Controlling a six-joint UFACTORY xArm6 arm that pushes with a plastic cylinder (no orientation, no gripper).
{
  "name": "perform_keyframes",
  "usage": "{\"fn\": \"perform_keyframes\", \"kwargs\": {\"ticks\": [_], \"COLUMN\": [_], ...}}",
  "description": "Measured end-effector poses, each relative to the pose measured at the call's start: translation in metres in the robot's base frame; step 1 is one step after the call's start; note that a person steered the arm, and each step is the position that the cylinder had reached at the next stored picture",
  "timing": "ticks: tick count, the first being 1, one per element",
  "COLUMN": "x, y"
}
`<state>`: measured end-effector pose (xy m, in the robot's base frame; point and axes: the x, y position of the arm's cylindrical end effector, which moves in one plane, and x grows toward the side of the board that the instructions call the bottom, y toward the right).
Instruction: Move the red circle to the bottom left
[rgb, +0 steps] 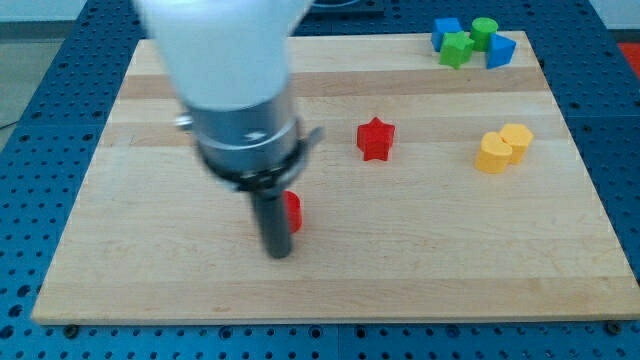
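Mostly, the pale wooden board (420, 250) with its fine lengthwise grain fills the view, lying on a blue perforated table (20, 270) that is cut off on every side. Next in bulk is the arm's blurred white housing (215, 50), cropped by the view's top edge, which hides the board's upper left part; beneath it sits a grey metal collar (245, 145), and from that hangs the straight dark rod. My tip (279, 254) rests left of the board's centre, toward the bottom edge. No claw is fitted, so there is no open or closed state to tell, only the bare rod.

The red circle block (292, 211) lies just right of the rod, touching or nearly touching it; the rod covers its left side, so its round shape is barely made out. It is well apart from the bottom left corner.

Two smooth yellow blocks (502, 148) sit pressed together near the right edge; the left one looks heart-shaped, the other's shape is unclear. A red star block (376, 138) stands near the board's middle, toward the top. At the top right corner cluster a blue block (445, 31), a green star-like block (457, 49), a green round block (484, 30) and another blue block (501, 50), packed so tightly that their outlines overlap.
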<state>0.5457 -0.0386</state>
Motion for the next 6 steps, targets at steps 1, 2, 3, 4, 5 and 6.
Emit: {"fn": "perform_keyframes", "kwargs": {"ticks": [1, 2, 3, 4, 5, 6], "x": [-0.033, -0.052, -0.048, -0.023, -0.023, -0.022], "y": [0.073, 0.055, -0.035, -0.11, -0.107, -0.072]}}
